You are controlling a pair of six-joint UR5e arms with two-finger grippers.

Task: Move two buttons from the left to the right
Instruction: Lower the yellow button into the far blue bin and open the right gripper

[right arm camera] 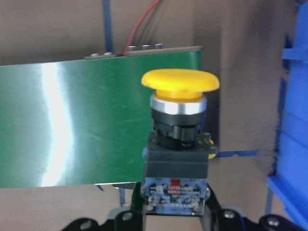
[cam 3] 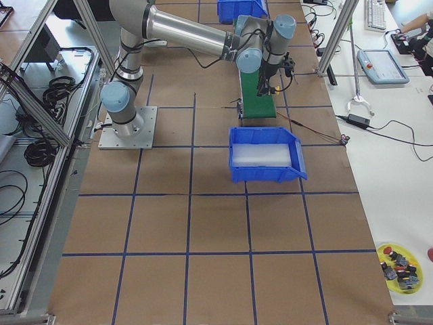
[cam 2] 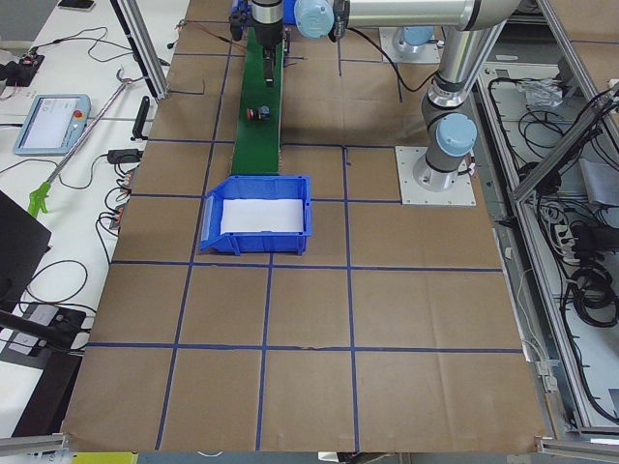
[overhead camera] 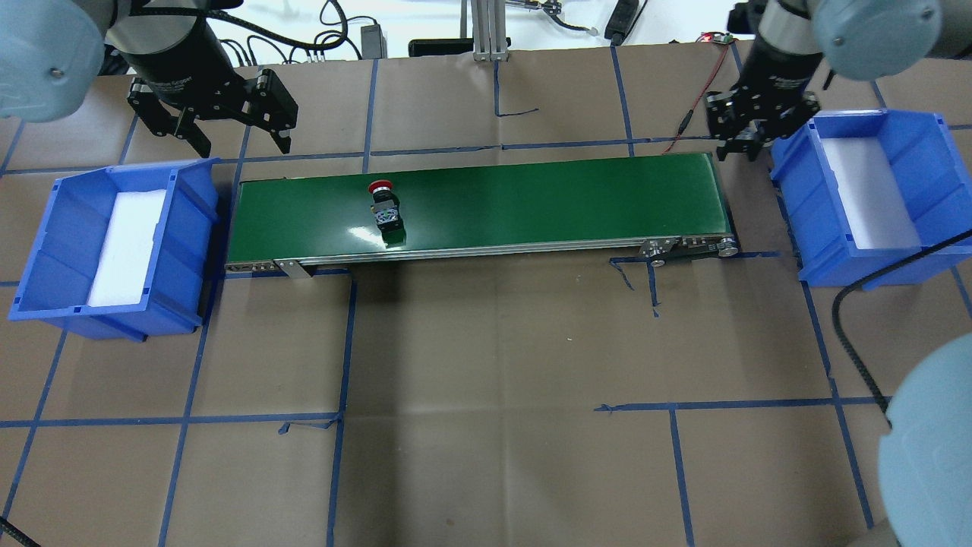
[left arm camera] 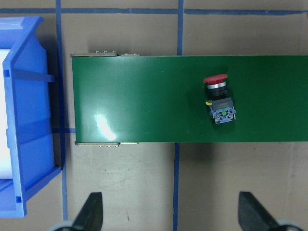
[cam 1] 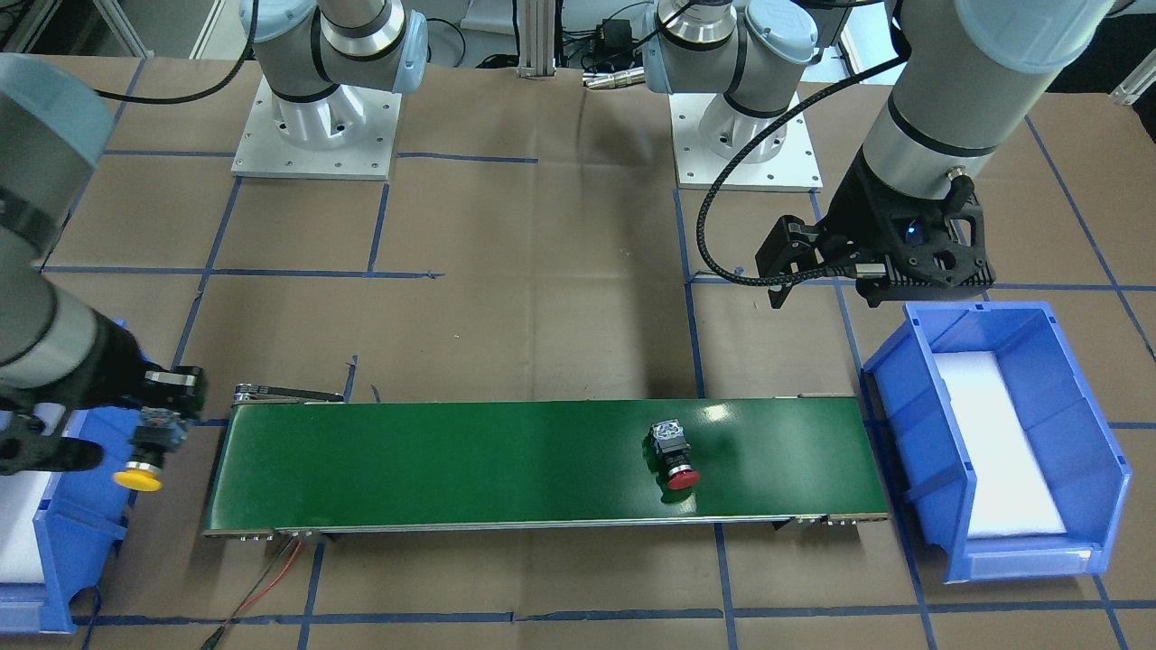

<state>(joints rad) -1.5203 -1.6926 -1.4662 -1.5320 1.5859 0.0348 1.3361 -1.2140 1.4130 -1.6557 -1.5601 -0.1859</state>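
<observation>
One yellow mushroom-capped push-button (right arm camera: 177,139) is clamped in my right gripper (right arm camera: 175,204), long axis toward 12 o'clock; the blue plastic bin (right arm camera: 293,144) lies at its 3 o'clock. My left gripper (left arm camera: 169,204) stands spread apart.

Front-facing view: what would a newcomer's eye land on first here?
Probably the long green conveyor belt running across the middle, with the red button lying on its side on it, nearer the robot's left end. Next, the right hand gripping the yellow button by its body, at the belt's other end beside a blue bin.
</observation>
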